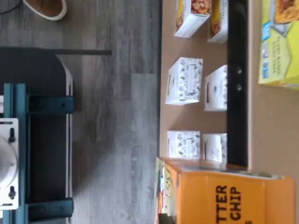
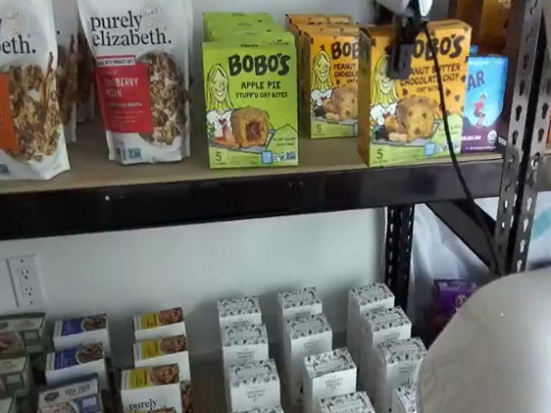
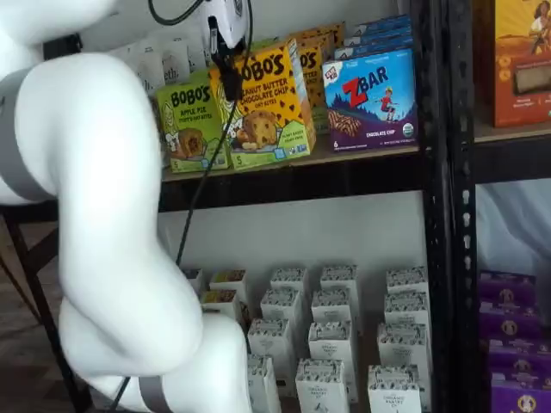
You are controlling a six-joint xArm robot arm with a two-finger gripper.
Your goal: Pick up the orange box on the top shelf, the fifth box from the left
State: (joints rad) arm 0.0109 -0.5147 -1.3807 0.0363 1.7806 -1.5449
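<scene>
While the white arm (image 3: pixel 103 258) fills much of the foreground in both shelf views, the top shelf (image 2: pixel 186 198) runs behind it as a light tan board with a thick black front rail, carried on black perforated uprights (image 3: pixel 455 215). Along that board stand two purely elizabeth bags (image 2: pixel 141 68), a lime-green Bobo's Apple Pie carton (image 2: pixel 251 101) and, just to the side of the orange box, a blue Z Bar box (image 3: pixel 372 101). The orange box hangs from the gripper just in front of the board's edge, forward of a second orange carton (image 2: pixel 333 80) behind it, and in a shelf view it looks tilted, its top leaning back. On the level below stand rows of small white cartons (image 2: pixel 317 370). Up at the top of both shelf views, the gripper (image 3: pixel 225 53) hangs in front of the orange box's upper part, a black cable (image 2: pixel 452 148) trailing down from it. Its black fingers are closed on the upper edge of the orange box. From the wrist view, the orange carton lies close to the camera with part of its black lettering readable.
</scene>
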